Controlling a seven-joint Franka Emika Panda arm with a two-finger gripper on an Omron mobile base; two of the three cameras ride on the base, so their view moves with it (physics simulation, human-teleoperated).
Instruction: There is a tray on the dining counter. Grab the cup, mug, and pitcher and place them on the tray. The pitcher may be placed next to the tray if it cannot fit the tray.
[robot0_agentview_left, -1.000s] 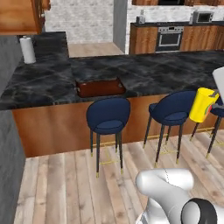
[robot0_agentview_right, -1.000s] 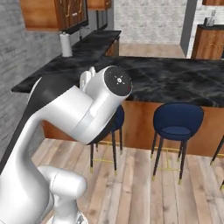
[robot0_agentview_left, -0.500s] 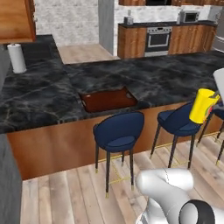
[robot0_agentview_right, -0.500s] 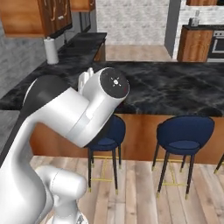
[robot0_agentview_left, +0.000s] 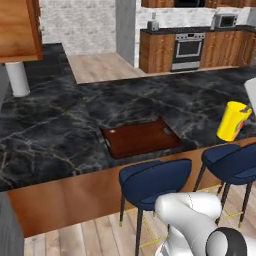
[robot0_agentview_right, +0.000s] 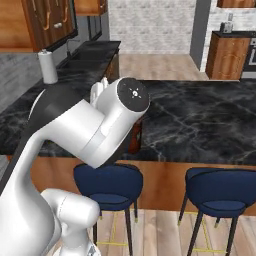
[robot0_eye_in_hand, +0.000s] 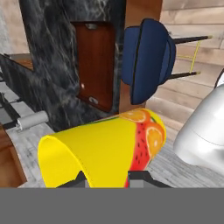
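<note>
My gripper is shut on the yellow cup, which has red and orange fruit print on its side. In the left base view the cup hangs at the right edge, above the front of the black marble dining counter. The dark reddish-brown tray lies flat on the counter near its wood front edge, well to the left of the cup. Beyond the cup, the hand view shows the tray with nothing on it. The mug and the pitcher are out of view.
Two blue stools stand under the counter's front edge, below the tray and the cup. A paper towel roll stands at the counter's far left. An oven and wood cabinets line the back wall.
The whole picture has shifted: the base has driven closer to the counter, so the tray looks larger and nearer. The cup stays in the shut gripper.
</note>
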